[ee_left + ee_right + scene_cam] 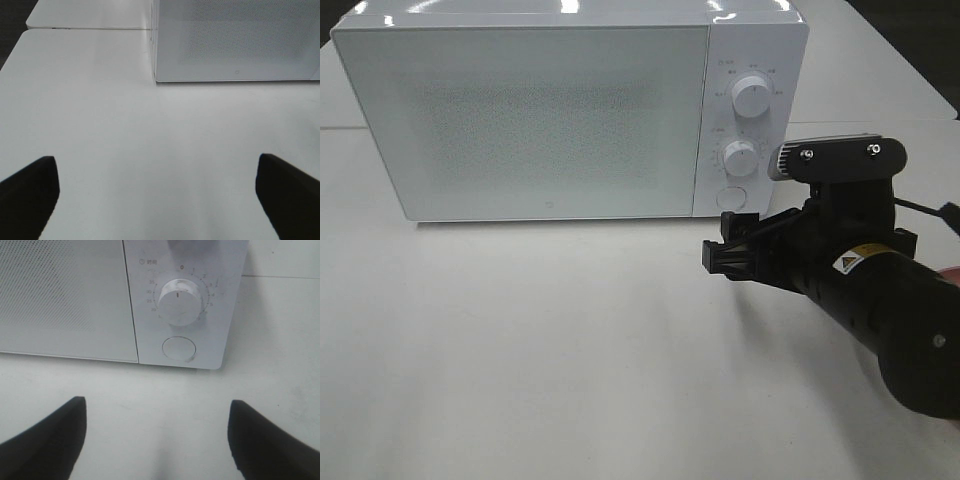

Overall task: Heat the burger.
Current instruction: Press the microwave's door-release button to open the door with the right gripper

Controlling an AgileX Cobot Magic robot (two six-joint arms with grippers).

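Though searching every view, found no burger: perhaps inside shut microwave [520, 110], perhaps off-frame. Spotted right gripper [718, 247] centre-right, wide and empty, squared to round button [179, 348], likely for pressing. Logged left gripper [157, 195] wide, empty, along lower edge.

R arm extends from near right toward far left, wrist roughly level. R end effector [720, 256] has fingers spread wide, empty. L end effector [157, 200] also spread wide & empty, seen in wrist cam only.
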